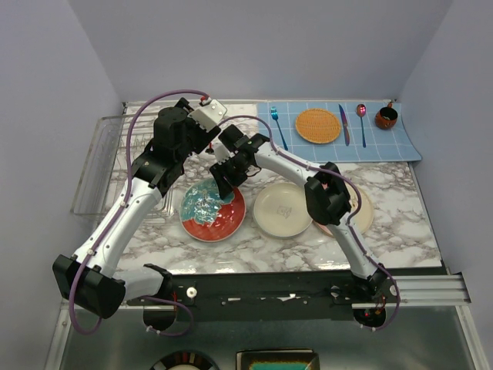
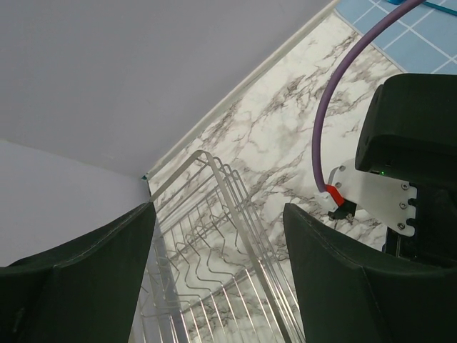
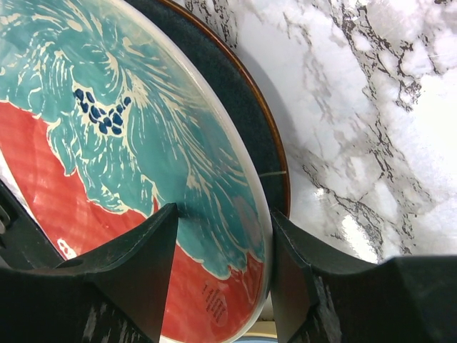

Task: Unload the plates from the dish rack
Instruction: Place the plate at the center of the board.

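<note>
On the left of the marble desk (image 1: 400, 223) stood the silver wire dish rack (image 1: 96, 169), the left gripper (image 2: 218, 214) near it with jaws spread and empty, while the right gripper (image 3: 223, 214) had its jaws part open around the rim of the red-rimmed teal floral plate (image 1: 208, 216), beside the plain cream round plate (image 1: 283, 209).

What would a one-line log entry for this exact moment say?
left gripper: open, facing dish rack | right gripper: part open around teal plate rim | cream plate: flat on table | dish rack: no plates visible
</note>
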Available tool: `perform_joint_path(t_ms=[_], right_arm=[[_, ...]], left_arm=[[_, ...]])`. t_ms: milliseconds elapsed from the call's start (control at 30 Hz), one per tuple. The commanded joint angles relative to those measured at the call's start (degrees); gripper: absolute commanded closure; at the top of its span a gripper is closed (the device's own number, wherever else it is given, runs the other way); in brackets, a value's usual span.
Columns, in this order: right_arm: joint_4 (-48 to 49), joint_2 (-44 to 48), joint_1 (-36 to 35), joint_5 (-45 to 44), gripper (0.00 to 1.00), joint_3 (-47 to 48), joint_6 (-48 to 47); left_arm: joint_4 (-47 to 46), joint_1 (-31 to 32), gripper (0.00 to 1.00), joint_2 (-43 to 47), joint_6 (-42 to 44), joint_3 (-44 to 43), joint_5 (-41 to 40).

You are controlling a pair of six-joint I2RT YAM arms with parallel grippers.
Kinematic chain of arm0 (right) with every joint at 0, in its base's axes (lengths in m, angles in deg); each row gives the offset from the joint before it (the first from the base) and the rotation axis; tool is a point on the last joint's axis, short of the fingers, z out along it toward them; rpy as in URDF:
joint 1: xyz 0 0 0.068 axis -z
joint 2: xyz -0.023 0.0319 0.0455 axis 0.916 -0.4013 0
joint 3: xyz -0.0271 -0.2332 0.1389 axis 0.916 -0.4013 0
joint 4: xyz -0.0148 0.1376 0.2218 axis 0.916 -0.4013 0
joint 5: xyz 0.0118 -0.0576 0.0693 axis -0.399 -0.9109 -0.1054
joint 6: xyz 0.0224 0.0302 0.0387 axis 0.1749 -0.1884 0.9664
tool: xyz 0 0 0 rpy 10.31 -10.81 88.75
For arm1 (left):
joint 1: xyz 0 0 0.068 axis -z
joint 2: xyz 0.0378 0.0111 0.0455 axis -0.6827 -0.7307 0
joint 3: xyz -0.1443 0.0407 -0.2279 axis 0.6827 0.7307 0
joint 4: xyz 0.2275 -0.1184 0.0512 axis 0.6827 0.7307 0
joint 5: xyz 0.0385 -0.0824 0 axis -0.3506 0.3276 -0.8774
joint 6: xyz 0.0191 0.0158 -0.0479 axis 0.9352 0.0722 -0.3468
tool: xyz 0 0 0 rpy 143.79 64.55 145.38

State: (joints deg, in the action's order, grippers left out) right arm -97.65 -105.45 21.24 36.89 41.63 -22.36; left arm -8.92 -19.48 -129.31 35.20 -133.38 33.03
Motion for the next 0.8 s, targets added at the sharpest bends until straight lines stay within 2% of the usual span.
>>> perform_joint_path(t_ms=[0, 767], right_arm=[[-2.4, -0.2, 0.5, -9.2, 0.41, -0.2, -3.1], [-3.6, -0.6, -0.6, -13.0, 0.40, 2.8, -4.3]], left_arm=[[-0.2, -0.3, 0.20, 1.5, -0.2, -0.3, 1.5], [-0.3, -0.3, 0.20, 1.8, 0.0, -0.1, 1.6]])
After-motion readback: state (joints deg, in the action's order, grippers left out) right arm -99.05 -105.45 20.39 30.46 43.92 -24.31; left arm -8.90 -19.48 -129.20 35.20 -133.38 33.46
